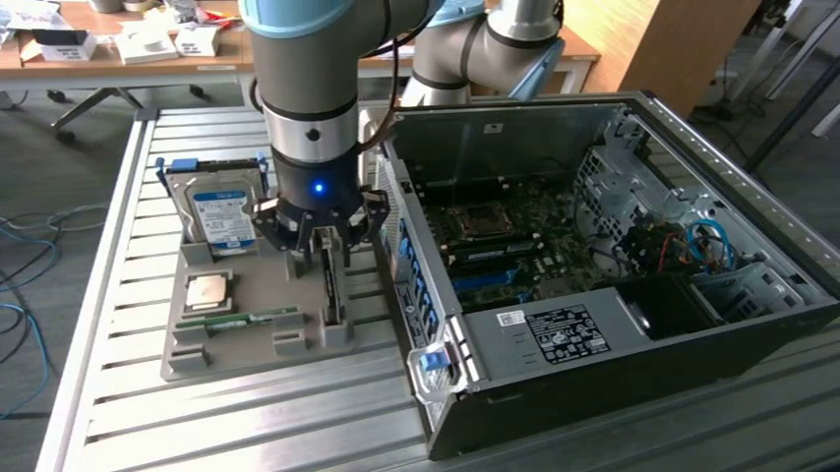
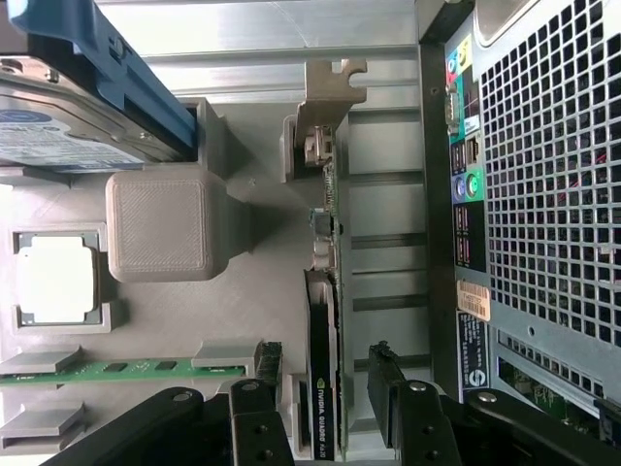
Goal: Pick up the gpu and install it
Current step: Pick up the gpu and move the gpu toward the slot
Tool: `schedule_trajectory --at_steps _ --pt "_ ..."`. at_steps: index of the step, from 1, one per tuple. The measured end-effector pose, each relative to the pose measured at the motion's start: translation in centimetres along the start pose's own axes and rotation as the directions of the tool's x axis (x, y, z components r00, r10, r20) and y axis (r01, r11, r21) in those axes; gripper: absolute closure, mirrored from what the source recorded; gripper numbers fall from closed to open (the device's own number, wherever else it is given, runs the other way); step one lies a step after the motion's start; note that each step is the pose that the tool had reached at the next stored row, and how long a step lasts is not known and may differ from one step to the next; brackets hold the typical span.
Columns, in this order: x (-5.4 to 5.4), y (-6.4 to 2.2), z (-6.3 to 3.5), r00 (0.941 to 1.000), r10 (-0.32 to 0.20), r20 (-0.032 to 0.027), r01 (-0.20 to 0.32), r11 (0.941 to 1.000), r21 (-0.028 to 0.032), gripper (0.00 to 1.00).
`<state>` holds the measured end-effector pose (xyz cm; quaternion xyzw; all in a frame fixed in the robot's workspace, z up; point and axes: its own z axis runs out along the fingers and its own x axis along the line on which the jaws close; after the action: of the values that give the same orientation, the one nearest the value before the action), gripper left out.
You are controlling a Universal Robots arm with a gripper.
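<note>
The gpu [image 1: 332,295] stands on its long edge in a slot of the grey holder tray [image 1: 250,359], close beside the open computer case [image 1: 735,295]. In the wrist view the gpu [image 2: 321,340] runs as a thin green and black strip, with its silver bracket [image 2: 326,92] at the far end. My gripper [image 1: 322,258] hangs straight down over it, open. Its black fingers [image 2: 388,393] stand on either side of the card's near end without touching it. The gripper [image 2: 325,367] holds nothing.
On the same tray sit a hard drive [image 1: 220,214] with a blue-white label, a square processor chip [image 1: 210,292] and a narrow memory stick [image 1: 239,320]. The case's rear panel [image 2: 553,194] is close beside the gpu. The motherboard [image 1: 506,246] lies exposed inside the case.
</note>
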<state>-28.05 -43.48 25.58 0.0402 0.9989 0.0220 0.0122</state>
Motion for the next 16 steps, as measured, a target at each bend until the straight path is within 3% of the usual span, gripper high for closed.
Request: schedule_trajectory --at_steps 16 --pt "0.01 -0.02 0.56 1.0 0.0 0.0001 0.0 1.0 -0.0001 0.51"
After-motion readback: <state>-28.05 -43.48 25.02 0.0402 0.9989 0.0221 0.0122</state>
